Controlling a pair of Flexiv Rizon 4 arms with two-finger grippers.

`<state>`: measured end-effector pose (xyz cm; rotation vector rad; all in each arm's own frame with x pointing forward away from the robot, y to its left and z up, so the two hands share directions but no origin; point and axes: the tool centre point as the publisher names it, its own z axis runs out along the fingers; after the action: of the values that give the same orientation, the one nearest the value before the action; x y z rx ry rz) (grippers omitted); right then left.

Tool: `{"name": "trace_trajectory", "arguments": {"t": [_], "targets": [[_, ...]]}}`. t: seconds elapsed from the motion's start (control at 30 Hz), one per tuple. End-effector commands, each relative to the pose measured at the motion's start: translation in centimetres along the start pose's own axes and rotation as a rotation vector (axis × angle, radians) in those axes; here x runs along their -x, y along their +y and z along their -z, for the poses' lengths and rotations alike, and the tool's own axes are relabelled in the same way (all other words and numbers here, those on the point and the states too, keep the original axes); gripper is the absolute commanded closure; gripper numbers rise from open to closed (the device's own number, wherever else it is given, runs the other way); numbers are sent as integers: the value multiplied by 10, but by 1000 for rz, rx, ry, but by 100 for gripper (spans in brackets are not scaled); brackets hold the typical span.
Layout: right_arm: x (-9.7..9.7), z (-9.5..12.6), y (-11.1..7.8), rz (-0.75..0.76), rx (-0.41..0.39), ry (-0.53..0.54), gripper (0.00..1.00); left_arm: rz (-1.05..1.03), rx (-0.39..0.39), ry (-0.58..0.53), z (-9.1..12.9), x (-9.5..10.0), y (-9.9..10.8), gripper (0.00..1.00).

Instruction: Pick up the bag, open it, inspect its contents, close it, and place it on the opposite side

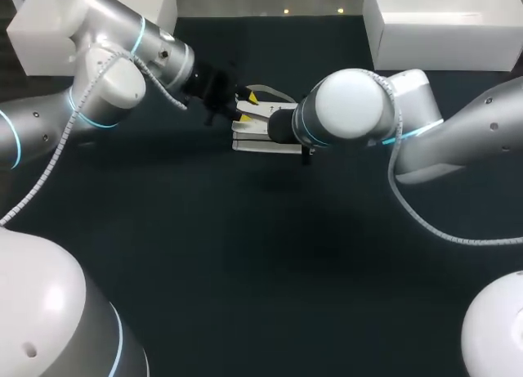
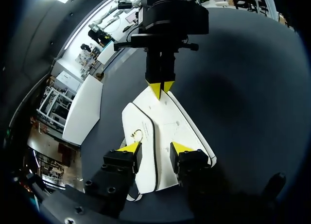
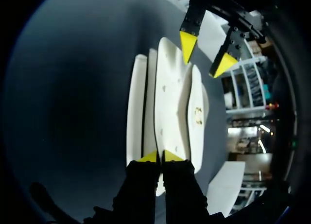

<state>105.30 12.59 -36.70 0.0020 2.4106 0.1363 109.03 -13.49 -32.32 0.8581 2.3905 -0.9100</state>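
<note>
**Bag: pinched at one end by my right gripper, left gripper spread over the other end**

Bag (image 1: 257, 140): white and flat-sided. It sits on the dark table (image 1: 245, 254), past the middle toward the far edge, between my two arms. A dark seam line (image 2: 151, 131) runs along its length. I cannot tell from any view whether it lies fully flat on the table.

Right gripper (image 3: 160, 157): fingers drawn almost together, with only a thin gap between the yellow fingertips (image 3: 148, 157). A thin edge of the bag passes between them, so I log this as a pinch grip on that end. The left wrist view agrees, showing the two tips meeting in a point (image 2: 161, 88) on the bag's far end. In the head view the right arm's wrist covers this gripper.

Left gripper (image 2: 154, 148): fingers wide apart at the opposite end of the bag. Its fingertips (image 2: 129, 147) sit over the white panel, one to each side of the seam. From the right wrist view, one tip (image 3: 188, 42) is over the bag's end and the other is out beside it. I cannot tell whether either tip touches the bag, and the gripper holds nothing.
</note>
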Motion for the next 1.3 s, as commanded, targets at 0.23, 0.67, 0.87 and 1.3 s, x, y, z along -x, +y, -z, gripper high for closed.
{"name": "trace_trajectory", "arguments": {"t": [0.23, 0.67, 0.87, 1.3], "targets": [[-2, -2, 0, -1, 4, -4, 100, -25, 2, 4, -19, -2, 3, 64], [-2, -2, 0, -1, 4, -4, 100, -34, 24, -12, -27, 1, 11, 71], [-2, -2, 0, -1, 4, -4, 100, -33, 30, -22, -30, 3, 14, 75], [-2, -2, 0, -1, 4, -4, 100, -37, 89, -48, -40, 12, 17, 90]]}}
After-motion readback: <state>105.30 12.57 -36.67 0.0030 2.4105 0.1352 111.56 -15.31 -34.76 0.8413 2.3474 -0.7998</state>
